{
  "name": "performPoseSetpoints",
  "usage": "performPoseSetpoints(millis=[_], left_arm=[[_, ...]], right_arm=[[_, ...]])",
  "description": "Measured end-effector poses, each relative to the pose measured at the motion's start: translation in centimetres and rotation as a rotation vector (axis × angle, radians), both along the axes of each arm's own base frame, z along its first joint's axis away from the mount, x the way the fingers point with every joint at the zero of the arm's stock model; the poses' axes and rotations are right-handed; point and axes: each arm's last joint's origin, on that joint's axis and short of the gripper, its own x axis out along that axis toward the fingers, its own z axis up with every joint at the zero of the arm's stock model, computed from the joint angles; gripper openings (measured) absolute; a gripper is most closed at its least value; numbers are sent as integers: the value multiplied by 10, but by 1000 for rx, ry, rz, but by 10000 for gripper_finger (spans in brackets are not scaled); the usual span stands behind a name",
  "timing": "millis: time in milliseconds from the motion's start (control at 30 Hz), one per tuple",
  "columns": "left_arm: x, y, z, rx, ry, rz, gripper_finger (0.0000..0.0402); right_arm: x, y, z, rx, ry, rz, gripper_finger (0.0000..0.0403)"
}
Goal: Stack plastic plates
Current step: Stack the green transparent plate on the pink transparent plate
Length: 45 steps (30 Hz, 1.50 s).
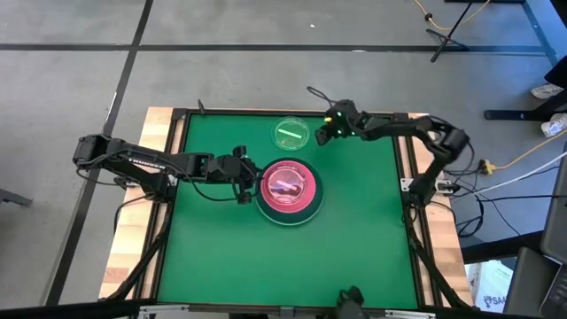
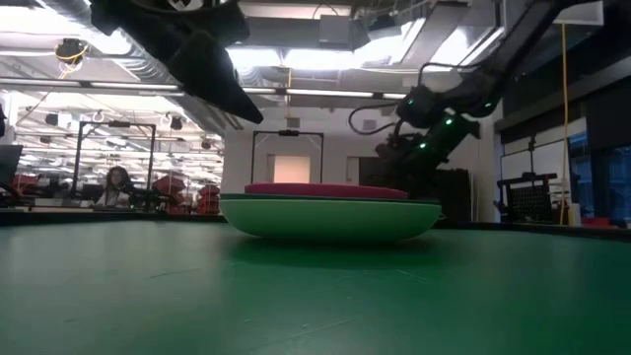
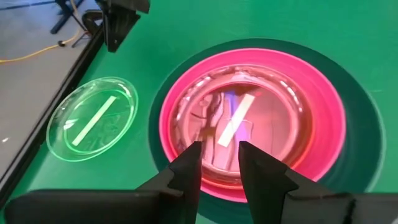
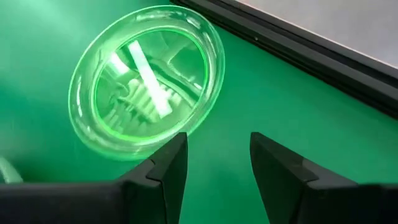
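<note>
1. Plate stack (image 1: 288,191) sits near the middle of the green worktop (image 1: 354,257): dark green plate (image 3: 357,134) at the bottom, pink plate (image 3: 323,118) on it, clear pink dish (image 3: 273,102) nested on top. In the low view a light green plate (image 2: 330,219) shows under the pink rim.
2. Clear green dish (image 1: 291,134) lies alone toward the worktop's far edge, apart from the stack.
3. Left claw (image 1: 244,180) hangs just beside the stack's left rim, above the pink dish edge. Fingers (image 3: 189,168) are parted a narrow way with nothing between them.
4. Right claw (image 1: 324,129) is just right of the green dish, fingers (image 4: 168,165) partly open and empty, the dish's rim just ahead of them.
5. A seated person (image 2: 116,184) shows far off in the room behind.
</note>
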Motion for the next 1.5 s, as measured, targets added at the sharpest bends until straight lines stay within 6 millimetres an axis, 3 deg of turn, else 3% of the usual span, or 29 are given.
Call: performPoseSetpoints(millis=[400,600,800,933,1167,1500], left_arm=[[0,1,0,12,2,15,100],[0,0,0,8,2,8,100],[0,0,0,7,2,5,100],[0,0,0,9,3,8,100],[0,0,0,10,2,9,100],[0,0,0,10,2,9,100]], right_arm=[[54,-49,-9,139,126,22,166],[65,-58,-20,185,199,6,166],[67,-60,-19,185,186,21,163],[68,-60,-18,192,170,55,125],[68,-60,-19,176,183,45,13],[66,-60,-14,141,204,51,3]])
